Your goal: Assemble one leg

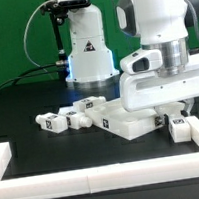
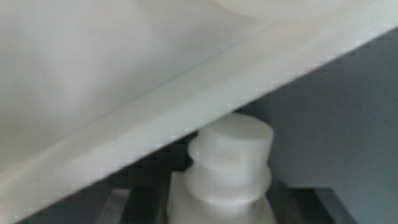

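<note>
Exterior view: the gripper (image 1: 169,109) hangs low over the desk (image 1: 28,106), at the edge of the panel (image 1: 119,123). The jaws show below the hand's body, about half open around the leg.

Wrist view: the jaws stand half open, closing on the leg (image 2: 231,155) between them, its free end just short of the panel. Step judged: grasping the leg. The next move calls for closing on the leg before lifting it.
</note>
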`<state>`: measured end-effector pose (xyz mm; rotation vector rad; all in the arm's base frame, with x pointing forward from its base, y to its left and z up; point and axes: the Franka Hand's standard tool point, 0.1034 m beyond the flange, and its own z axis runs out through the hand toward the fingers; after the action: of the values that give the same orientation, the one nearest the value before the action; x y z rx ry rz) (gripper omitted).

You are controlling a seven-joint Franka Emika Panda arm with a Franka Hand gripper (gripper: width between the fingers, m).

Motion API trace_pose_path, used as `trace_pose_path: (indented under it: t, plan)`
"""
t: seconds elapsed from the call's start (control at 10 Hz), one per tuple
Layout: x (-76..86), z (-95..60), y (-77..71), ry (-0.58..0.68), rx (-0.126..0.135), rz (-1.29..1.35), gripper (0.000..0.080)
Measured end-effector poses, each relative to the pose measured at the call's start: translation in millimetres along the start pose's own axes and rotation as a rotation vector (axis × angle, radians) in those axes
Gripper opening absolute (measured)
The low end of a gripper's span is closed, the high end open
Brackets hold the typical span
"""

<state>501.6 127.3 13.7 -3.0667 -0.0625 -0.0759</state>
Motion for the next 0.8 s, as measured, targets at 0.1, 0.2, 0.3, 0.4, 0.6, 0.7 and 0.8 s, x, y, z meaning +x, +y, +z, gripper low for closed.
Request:
trace_pose_path:
  t: [0.1, 0.2, 0.3, 0.4, 0.6, 0.7, 0.8]
  plan:
    - [0.0, 0.0, 0.1, 0.0, 0.0, 0.0, 0.0294]
    - [0.1, 0.0, 0.2, 0.0, 0.0, 0.0, 0.0294]
    - [0.1, -1.0, 0.0, -0.002, 0.0, 0.008, 0.0294]
    - [0.4, -9.6, -1.2, -0.014, 0.0, 0.042, 0.0294]
    - [8.3, -50.2, 8.9, -0.049, 0.0, 0.059, 0.0294]
    - [14.4, -66.6, 20.9, -0.049, 0.01, 0.069, 0.0294]
    - [18.7, -80.9, 33.6, -0.038, 0.013, 0.046, 0.0294]
